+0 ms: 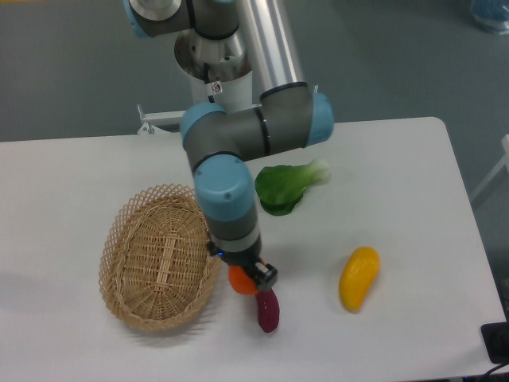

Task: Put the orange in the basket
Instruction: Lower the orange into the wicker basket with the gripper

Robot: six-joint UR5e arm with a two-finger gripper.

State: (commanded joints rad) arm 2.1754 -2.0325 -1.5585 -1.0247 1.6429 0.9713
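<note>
Gripping the orange (241, 281), the gripper (245, 278) has its fingers closed on the fruit just right of the basket (160, 256) rim, above the white table (71, 183). A purple sweet potato (267, 309) lies directly below. A yellow fruit (359, 278) and a leafy green vegetable (285, 187) rest farther right. No legible labels or writing are visible.

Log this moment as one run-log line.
phase: carrying | hand: shut on orange | position: beside basket right rim, over purple sweet potato | placed: not yet
</note>
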